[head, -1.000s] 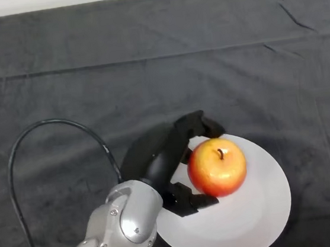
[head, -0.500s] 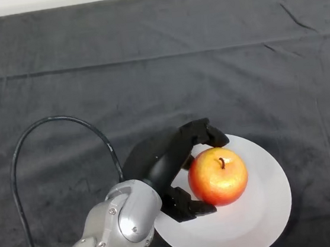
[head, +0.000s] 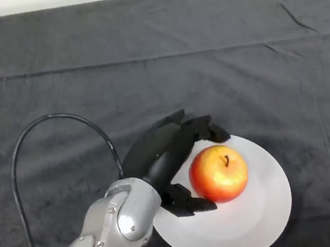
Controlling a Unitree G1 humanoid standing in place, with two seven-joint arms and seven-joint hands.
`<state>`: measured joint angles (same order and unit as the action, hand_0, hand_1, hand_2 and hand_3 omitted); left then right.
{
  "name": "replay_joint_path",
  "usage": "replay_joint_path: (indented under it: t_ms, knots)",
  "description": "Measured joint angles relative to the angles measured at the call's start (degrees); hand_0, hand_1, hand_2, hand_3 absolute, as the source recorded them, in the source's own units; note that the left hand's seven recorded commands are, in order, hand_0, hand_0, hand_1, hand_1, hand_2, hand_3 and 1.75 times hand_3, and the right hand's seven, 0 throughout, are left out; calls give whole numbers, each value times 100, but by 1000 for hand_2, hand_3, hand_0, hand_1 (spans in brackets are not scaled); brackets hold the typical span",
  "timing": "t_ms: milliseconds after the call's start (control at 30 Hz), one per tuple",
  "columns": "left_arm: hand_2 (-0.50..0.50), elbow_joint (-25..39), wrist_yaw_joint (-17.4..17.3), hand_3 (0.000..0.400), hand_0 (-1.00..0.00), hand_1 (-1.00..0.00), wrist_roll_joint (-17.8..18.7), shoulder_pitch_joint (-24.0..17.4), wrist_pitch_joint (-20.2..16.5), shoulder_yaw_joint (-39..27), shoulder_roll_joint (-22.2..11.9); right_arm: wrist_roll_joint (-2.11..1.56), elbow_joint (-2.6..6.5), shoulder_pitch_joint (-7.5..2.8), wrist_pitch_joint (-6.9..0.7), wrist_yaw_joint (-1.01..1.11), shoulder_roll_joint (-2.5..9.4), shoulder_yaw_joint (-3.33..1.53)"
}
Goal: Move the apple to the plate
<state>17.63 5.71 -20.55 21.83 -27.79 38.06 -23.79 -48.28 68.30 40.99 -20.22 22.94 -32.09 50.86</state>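
Note:
A red and yellow apple [head: 218, 173] sits stem up on the white plate [head: 264, 210] at the lower right of the head view. My left hand [head: 157, 155] lies just left of the apple, over the plate's left rim. Its fingers [head: 206, 129] reach past the apple's upper left with a small gap to it. The thumb [head: 192, 204] lies low by the apple's lower left. The hand is open and holds nothing.
The dark cloth covers the whole table, with creases running across its far part. A pale strip of wall or floor shows along the top edge.
The fingers have loosened and spread away from the apple's top, and the hand has drawn slightly left. The apple has settled on the plate and stays put.

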Motion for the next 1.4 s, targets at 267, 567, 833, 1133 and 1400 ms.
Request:
replay_joint_path:
  t_ms: [267, 567, 833, 1133, 1400]
  knots:
    - [0, -4, 697, 0, 0, 0, -102, -18, 441, -667, -2, 0, 0, 0, 0, 0, 0, 0]
    - [0, -5, 1186, 0, 0, 0, -59, -263, 937, -1295, 29, 0, 0, 0, 0, 0, 0, 0]
    - [0, -7, 1473, 0, 0, 0, 289, -753, 1345, -2145, 20, 0, 0, 0, 0, 0, 0, -1]
    - [0, -102, 1764, 0, 0, 0, 913, -1229, 1930, -3355, 9, 0, 0, 0, 0, -1, 0, 0]
    - [0, -582, 2061, 0, 0, 0, 1309, -1493, 2517, -4288, 8, 1, 0, 0, 0, -1, 1, -1]
